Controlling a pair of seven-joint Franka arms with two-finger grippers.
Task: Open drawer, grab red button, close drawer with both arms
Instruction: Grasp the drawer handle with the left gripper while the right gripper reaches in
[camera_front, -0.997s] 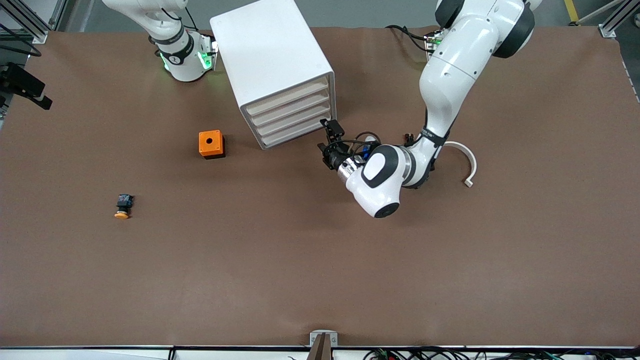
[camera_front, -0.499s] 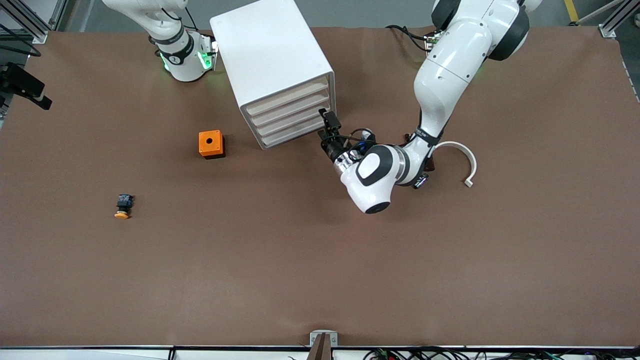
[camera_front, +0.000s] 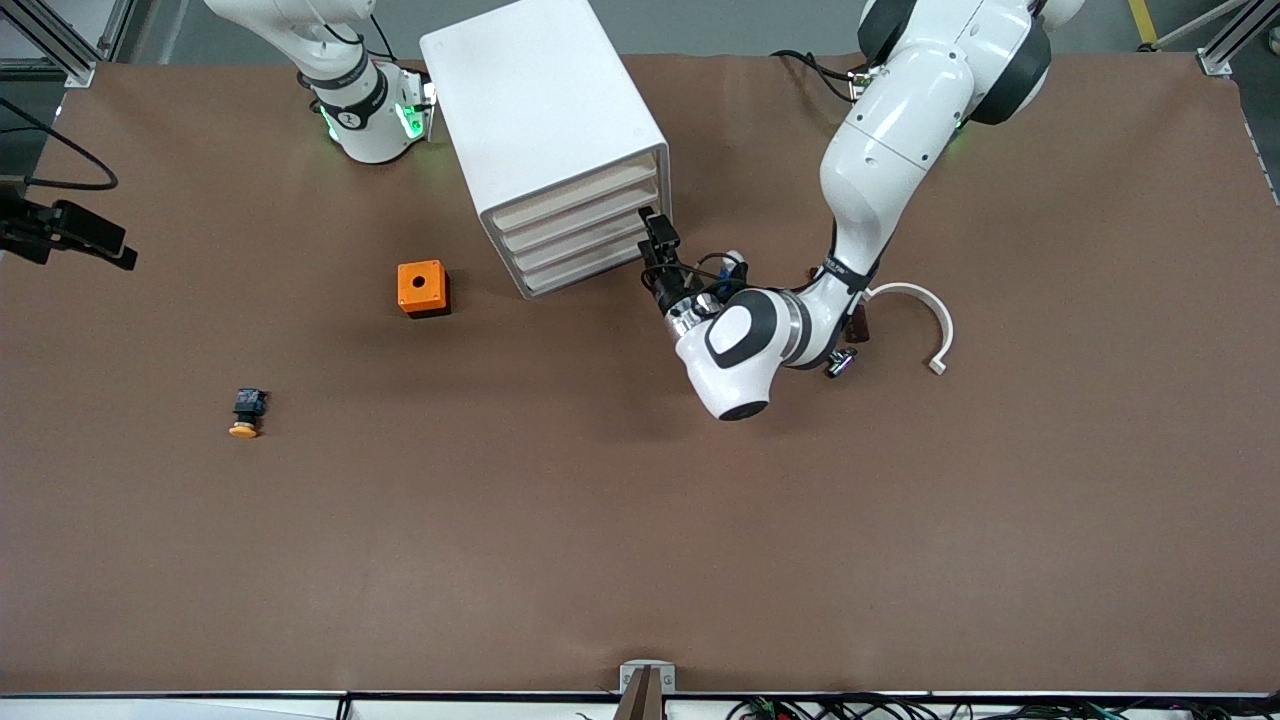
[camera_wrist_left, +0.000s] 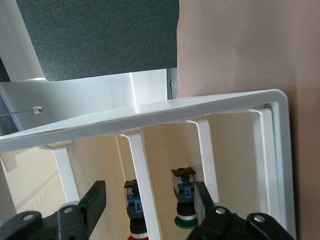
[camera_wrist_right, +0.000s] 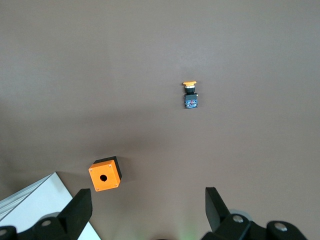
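The worktop (camera_front: 640, 520) is plain brown. The cabinet (camera_front: 540, 120) is white, its drawer (camera_front: 585, 240) fronts pale beige. At the cabinet's 8 o'clock sits an orange cube (camera_front: 422, 288) with a dark hole. The button (camera_front: 245, 412) at the cube's 7 o'clock has an orange-yellow cap on a black body. Both arms are white with black bands; a white curved piece (camera_front: 929, 298) lies at the cabinet's 4 o'clock.
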